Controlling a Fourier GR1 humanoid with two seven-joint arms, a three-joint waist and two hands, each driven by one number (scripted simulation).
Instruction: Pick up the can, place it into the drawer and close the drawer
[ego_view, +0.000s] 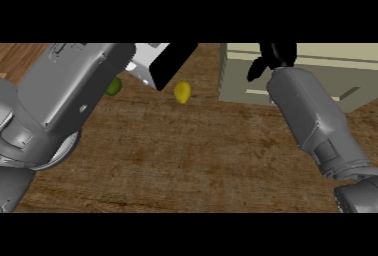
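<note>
At the far left the left forearm (63, 95) fills the view, raised high and slanting up toward the back. Its hand (173, 62) shows only as a black wedge with some white plating beside it, and whether those fingers are open or curled I cannot tell. A green fruit (113, 86) peeks out from under that forearm's edge, and just past the tip of the black wedge lies a yellow one (182, 92), both on the wooden counter (184, 160).

Further right stands the pale drawer unit (310, 75), and the right hand (272, 57) is up over its top edge, dark fingers hanging down and slightly spread, with nothing visible in them. That forearm runs straight from the lower right corner up to the drawer, which looks like the pose for pushing it shut or letting something go into it.

The can itself I cannot find; it may be inside the drawer or hidden behind an arm.
</note>
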